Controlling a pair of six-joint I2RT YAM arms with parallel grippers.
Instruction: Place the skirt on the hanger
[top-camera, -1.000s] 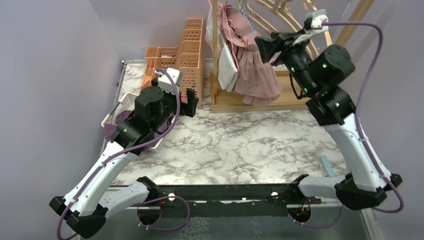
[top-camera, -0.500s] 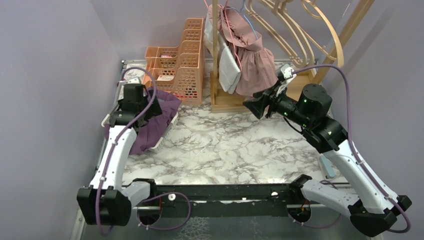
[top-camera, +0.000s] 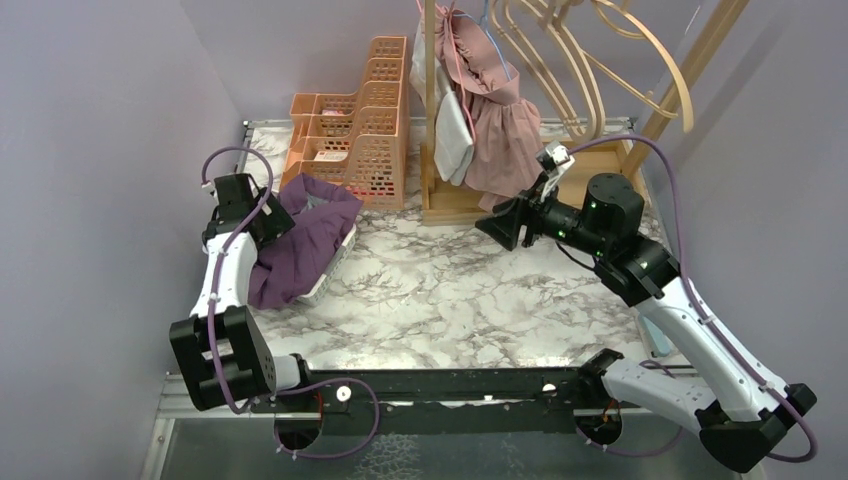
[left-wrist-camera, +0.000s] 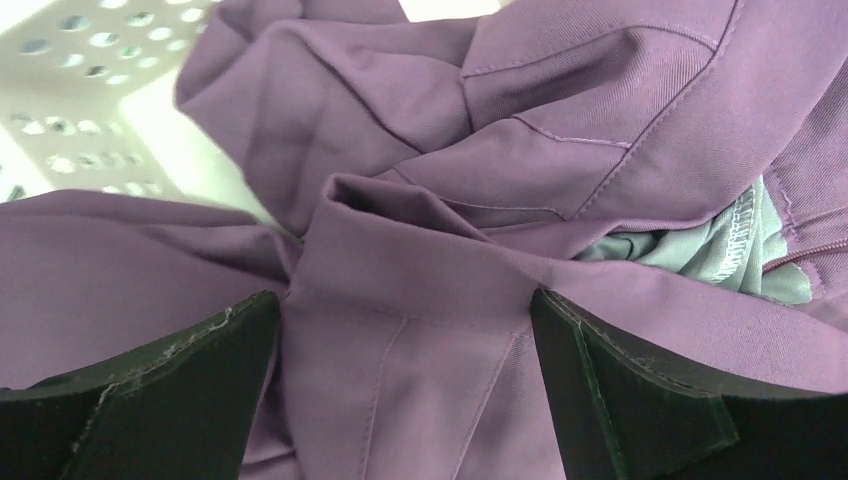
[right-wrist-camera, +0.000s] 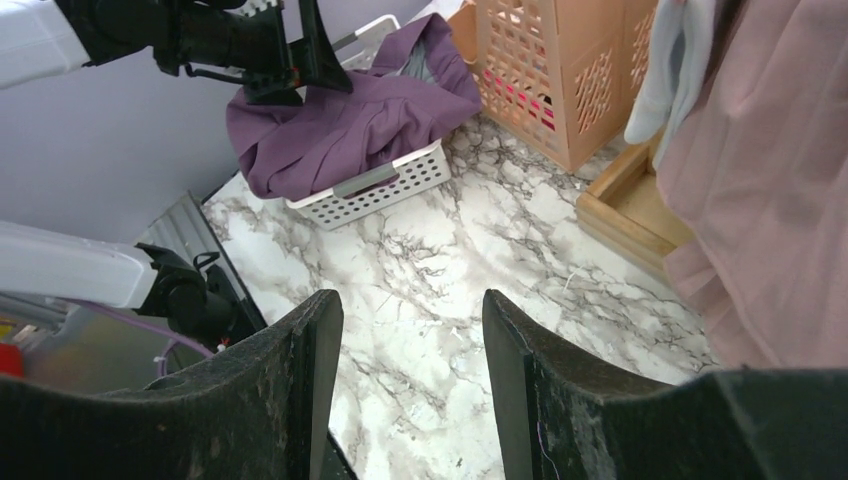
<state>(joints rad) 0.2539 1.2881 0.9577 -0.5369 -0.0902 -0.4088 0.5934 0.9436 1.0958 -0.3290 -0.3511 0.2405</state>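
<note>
The purple skirt (top-camera: 305, 250) lies bunched in a white basket (top-camera: 338, 262) at the left of the table. It fills the left wrist view (left-wrist-camera: 420, 240) and shows in the right wrist view (right-wrist-camera: 340, 130). My left gripper (top-camera: 273, 222) is open and right over the skirt, with a fold of cloth between its fingers (left-wrist-camera: 405, 300). My right gripper (top-camera: 497, 225) is open and empty (right-wrist-camera: 410, 300) above the marble table, in front of the wooden rack (top-camera: 450, 205). Curved wooden hangers (top-camera: 640, 50) hang at the back right.
A pink dress (top-camera: 505, 120) and a grey-white garment (top-camera: 455, 135) hang on the rack. Stacked orange baskets (top-camera: 360, 130) stand behind the white basket. A purple wall runs close along the left. A pale blue object (top-camera: 652, 330) lies at the right table edge.
My left arm has swung left and down, so its gripper is now on the skirt in the basket. My right arm has come down from the rack to above the table.
</note>
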